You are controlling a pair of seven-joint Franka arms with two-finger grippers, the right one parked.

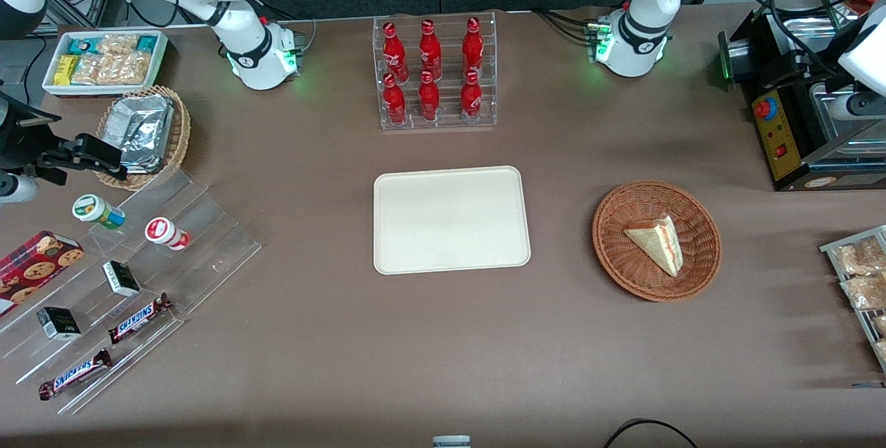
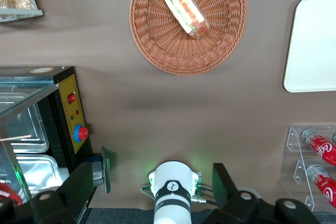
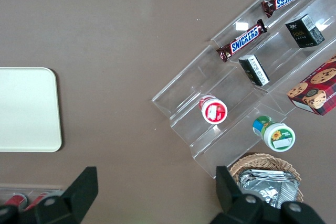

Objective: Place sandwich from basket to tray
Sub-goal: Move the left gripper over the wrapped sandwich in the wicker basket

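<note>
- Brown table (image 1: 443, 351), with tray (image 1: 451, 219) at centre.
- Sandwich (image 1: 656, 243) lying in basket (image 1: 616, 254), beside tray.
- Gripper (image 2: 152, 190) raised high over table, well apart from basket, fingers (image 2: 223, 182) spread wide, holding nothing.

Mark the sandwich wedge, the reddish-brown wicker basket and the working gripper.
Triangular white-bread sandwich wedge (image 1: 656, 244), front view: its top bread face.
Round reddish-brown woven wicker basket (image 1: 623, 264), front view: bare weave beside the sandwich.
Left arm's gripper (image 2: 153, 184), left wrist view: midway between its spread fingers, high above the table.
</note>
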